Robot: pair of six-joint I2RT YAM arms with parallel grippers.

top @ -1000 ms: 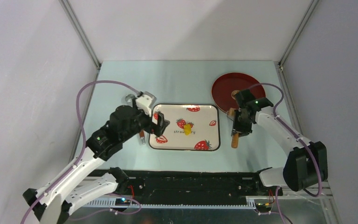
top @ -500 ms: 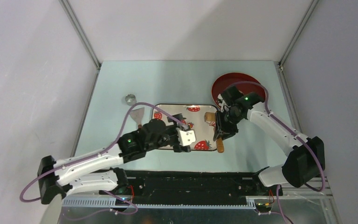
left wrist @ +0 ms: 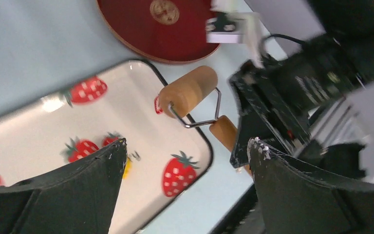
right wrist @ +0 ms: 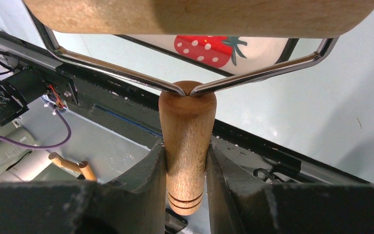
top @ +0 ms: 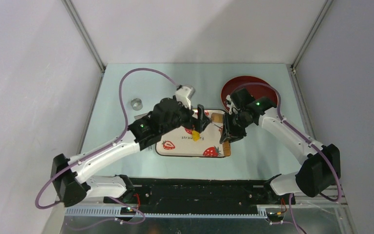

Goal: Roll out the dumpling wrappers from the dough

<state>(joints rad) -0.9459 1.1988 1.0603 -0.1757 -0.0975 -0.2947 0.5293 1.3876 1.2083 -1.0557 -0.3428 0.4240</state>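
Ring cutter [top: 136,103]: small metal ring, on the pale blue-green worktop [top: 175,83], right beside a spatula.

Left tool [top: 199,122]: reaches over the far half of the tray. Fingers are spread wide with nothing between them.

Dough [top: 195,135]: small bright-yellow lump, soft-looking and irregular. It lies on the tray floor near the printed lettering, just at the near side of the left tool. In the left wrist view only a yellow sliver shows past one finger's edge.

Tray [top: 185,147]: white rounded rectangle with a dark rim and a red strawberry print, glossy. It holds the dough; the roller's drum sits over its right far corner.

Roller [top: 218,118]: pale wooden drum on a bent steel-wire yoke, with a turned wooden handle. I cannot tell whether the drum touches the tray.

Right tool [top: 228,134]: clamped on the roller's handle, one finger pressing each side of the wood.

Plate [top: 251,84]: round, dark red and smooth, beyond the tray's right corner. One tan-brown ornament is printed at its centre, a small disc.
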